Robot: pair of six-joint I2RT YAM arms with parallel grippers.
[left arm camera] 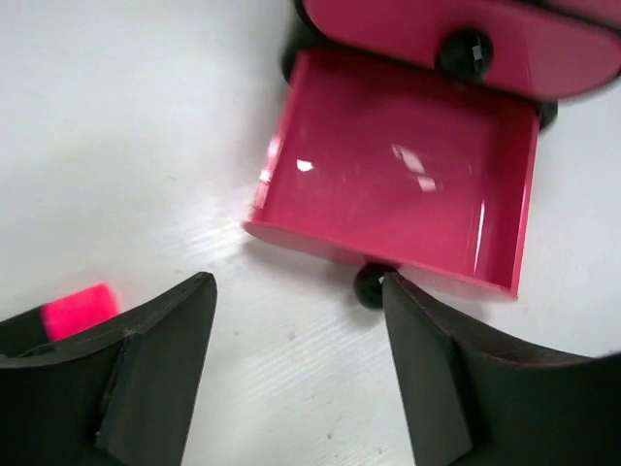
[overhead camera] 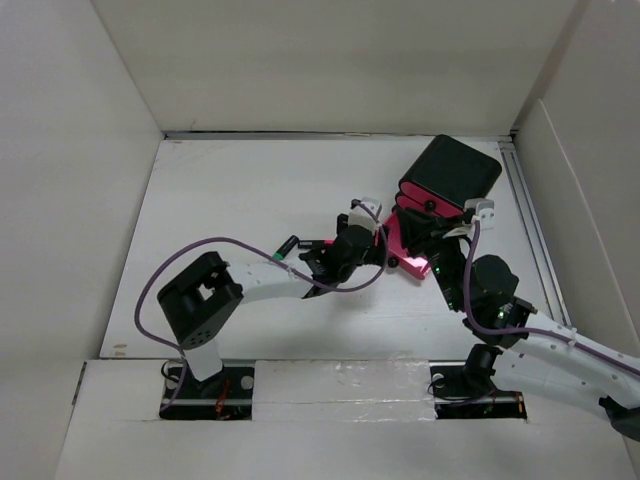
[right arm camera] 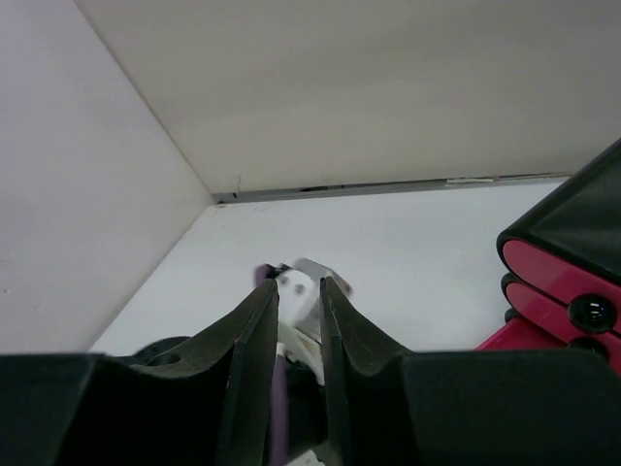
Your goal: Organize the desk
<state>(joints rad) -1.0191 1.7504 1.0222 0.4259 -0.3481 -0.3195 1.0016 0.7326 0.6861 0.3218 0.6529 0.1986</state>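
One black drawer box (overhead camera: 455, 170), one pink drawer (left arm camera: 398, 189) pulled out, sits far-right on the white surface (overhead camera: 250, 190) (a pink scrap (left arm camera: 82, 309) half hidden); left fingers (left arm camera: 146, 388) spread empty, right fingers (right arm camera: 254, 369) narrowly parted.

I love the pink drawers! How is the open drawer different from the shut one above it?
The open drawer is pulled out over the desk, so its inside shows, with nothing in it; the shut drawer shows only its front. The open drawer's knob sits nearer the camera than the shut drawer's knob. Both are shiny pink with a round black knob.
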